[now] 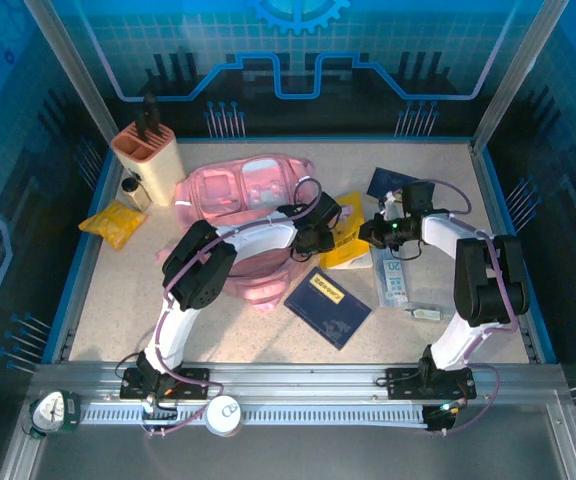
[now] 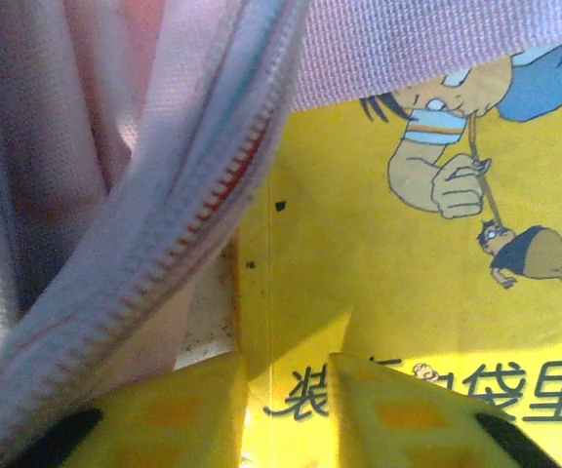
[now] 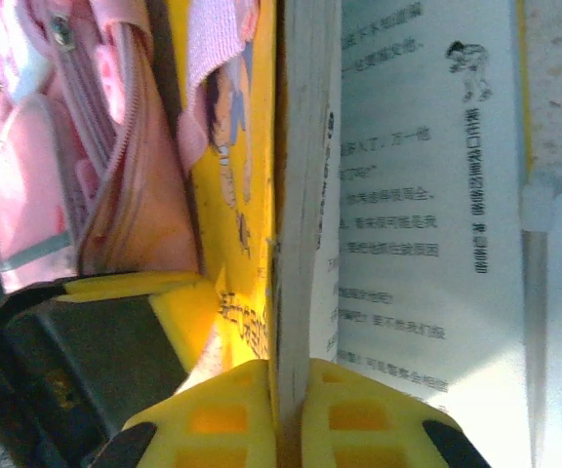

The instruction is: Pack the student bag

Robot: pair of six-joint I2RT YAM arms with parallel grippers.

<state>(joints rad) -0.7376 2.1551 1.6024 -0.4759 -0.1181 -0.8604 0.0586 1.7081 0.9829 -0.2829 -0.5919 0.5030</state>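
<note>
- The student bag (image 1: 238, 192) lies flat on the desk (image 1: 118, 300), towards the far edge and left of centre. Its lower part runs under the left arm towards the near edge.
- The left gripper (image 1: 318, 237) sits at the bag's right side, just beside the open zipper (image 2: 188, 229). In the left wrist view its fingers stand apart by a narrow gap, and nothing is seen pinched between them.
- The right gripper (image 1: 371, 233) is clamped edge-on across the yellow book (image 1: 348, 250). In the right wrist view the cover and pages run straight down between the two closed fingers.
- The book touches the bag's mouth: a pink fabric edge overlaps its cover in both wrist views.
- Judgement on handling: the bag is soft fabric. It will likely sag, fold and close its own mouth when released, and it offers no stiff wall to push against.
- Recommended hold: take the zipper band or the fabric lip beside it, where stitching gives firmness. Avoid the translucent panels, which probably slip.
- Risk: the book's corner may snag on the zipper teeth, or it may drag the light bag across the desk instead of entering it.
- A blue notebook (image 1: 328, 305) lies near the near edge, apart from the bag.
</note>
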